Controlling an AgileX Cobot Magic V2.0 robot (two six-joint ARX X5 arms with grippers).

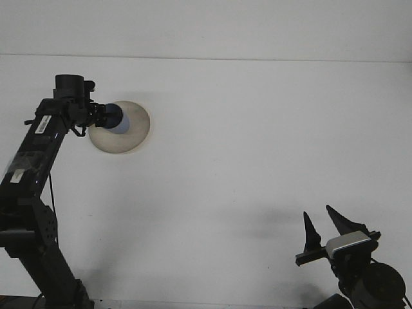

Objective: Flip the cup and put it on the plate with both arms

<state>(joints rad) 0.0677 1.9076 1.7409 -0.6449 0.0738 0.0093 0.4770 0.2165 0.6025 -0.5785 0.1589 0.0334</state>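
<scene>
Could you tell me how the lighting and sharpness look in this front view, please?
Front view: even, soft light on the white table, no glare; faint shadows near the right gripper and plate; the dark cup and left gripper blend together, detail lost.

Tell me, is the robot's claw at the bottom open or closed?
Open. The right gripper has its two pointed fingers spread apart with white table showing between them, and it holds nothing.

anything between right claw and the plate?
Nothing. In the front view, only bare white table lies between the right claw and the plate.
</scene>
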